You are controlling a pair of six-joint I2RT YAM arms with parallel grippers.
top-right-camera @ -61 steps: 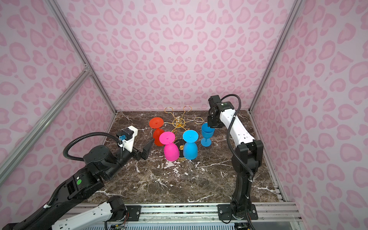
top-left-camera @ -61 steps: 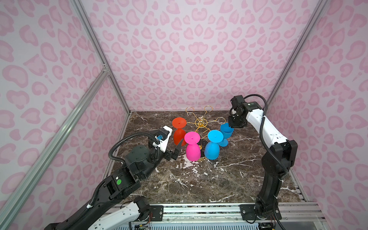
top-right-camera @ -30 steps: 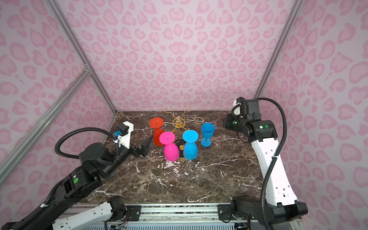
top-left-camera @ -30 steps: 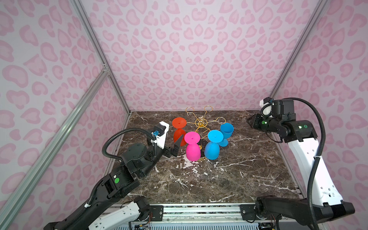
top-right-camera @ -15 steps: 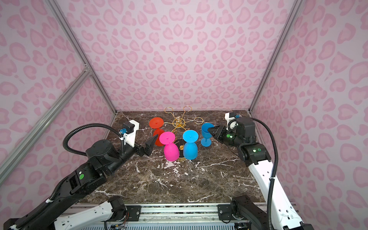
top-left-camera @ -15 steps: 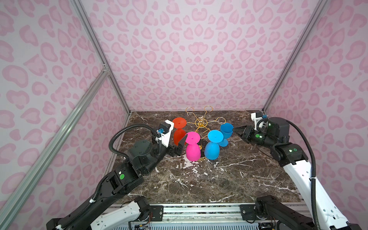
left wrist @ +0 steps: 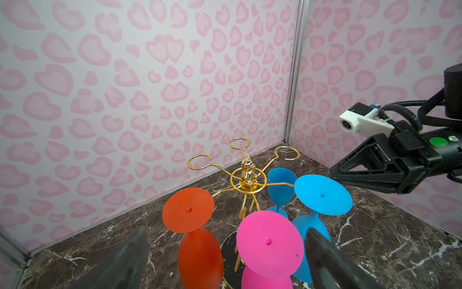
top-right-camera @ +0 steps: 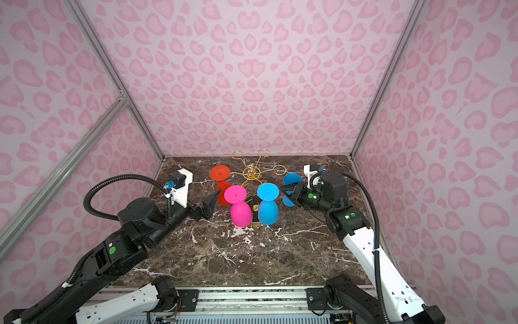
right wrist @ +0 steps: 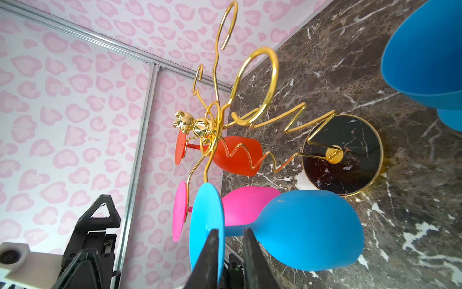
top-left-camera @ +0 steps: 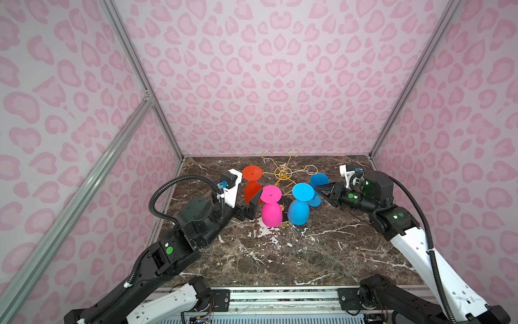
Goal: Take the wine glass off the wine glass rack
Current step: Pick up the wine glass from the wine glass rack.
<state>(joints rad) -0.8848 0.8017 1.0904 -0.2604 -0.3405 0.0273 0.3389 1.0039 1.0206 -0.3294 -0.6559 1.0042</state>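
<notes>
1. Right gripper (right wrist: 230, 231): the two fingers are drawn close, with a narrow slit between them. In the right wrist view the tips overlap the foot and stem of the light blue wine glass (right wrist: 305, 230). Whether they pinch it cannot be told. In both top views the tips meet the right edge of that foot, right of centre.
2. Left gripper (left wrist: 226, 232): the fingers are spread wide and clasp nothing. They occupy the lower corners of the left wrist view.
3. The light blue wine glass hangs foot up and bowl down at the front right of the wine glass rack (top-left-camera: 283, 171).
4. The rack stands at the centre of both top views, near the rear wall. Gold wire arms radiate from a hub topped by a gold bear (left wrist: 247, 170). Its round black base (right wrist: 355, 140) rests on the marble tabletop (top-left-camera: 280, 258).
5. The pink wine glass (top-left-camera: 271, 214) and the red wine glass (top-left-camera: 252, 174) hang inverted left of the light blue one, just beside the left gripper.
6. The dark blue wine glass (top-left-camera: 319, 179) stands upright on the tabletop, right of the rack and behind the right fingers.
</notes>
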